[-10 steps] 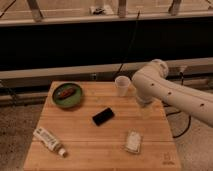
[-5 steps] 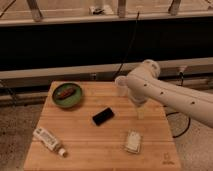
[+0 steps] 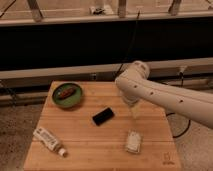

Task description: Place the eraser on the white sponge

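A black eraser (image 3: pixel 103 116) lies flat near the middle of the wooden table (image 3: pixel 85 150). A white sponge (image 3: pixel 133 141) lies at the front right of the table. My arm (image 3: pixel 165 97) reaches in from the right, with its bend over the far middle of the table. My gripper (image 3: pixel 134 110) hangs down below the arm, to the right of the eraser and above the sponge, holding nothing that I can see.
A green bowl (image 3: pixel 67 95) with a reddish-brown item in it stands at the back left. A white tube (image 3: pixel 48 140) lies at the front left. A dark wall and a rail run behind the table. Cables hang at the right.
My arm has swung left across the back of the table and now covers the white cup that stood there. The eraser and the sponge have not moved.
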You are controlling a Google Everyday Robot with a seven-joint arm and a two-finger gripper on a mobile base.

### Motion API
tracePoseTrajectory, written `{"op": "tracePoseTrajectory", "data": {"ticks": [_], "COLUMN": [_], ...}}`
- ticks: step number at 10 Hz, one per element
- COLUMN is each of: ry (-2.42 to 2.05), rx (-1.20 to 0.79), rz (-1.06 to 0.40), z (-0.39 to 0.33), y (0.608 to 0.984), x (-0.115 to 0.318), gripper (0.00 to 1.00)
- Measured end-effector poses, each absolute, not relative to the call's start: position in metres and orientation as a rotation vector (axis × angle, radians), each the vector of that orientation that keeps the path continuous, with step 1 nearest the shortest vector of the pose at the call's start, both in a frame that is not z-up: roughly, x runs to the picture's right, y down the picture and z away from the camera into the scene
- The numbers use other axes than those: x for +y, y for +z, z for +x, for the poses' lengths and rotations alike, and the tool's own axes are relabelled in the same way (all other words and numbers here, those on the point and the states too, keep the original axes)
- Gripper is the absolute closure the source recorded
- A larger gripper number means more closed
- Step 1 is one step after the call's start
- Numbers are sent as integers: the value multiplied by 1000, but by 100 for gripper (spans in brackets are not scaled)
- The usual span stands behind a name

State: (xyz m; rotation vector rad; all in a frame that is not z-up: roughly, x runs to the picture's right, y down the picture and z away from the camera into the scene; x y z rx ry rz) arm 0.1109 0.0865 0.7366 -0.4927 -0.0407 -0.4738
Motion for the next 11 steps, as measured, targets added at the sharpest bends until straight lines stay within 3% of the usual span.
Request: {"op": "tracePoseTrajectory", "data": {"ticks": [11], "ry": [-691], "rx": [-154], "rz": [-497], "z": [64], "y": [758], "x": [92], "gripper": [20]}}
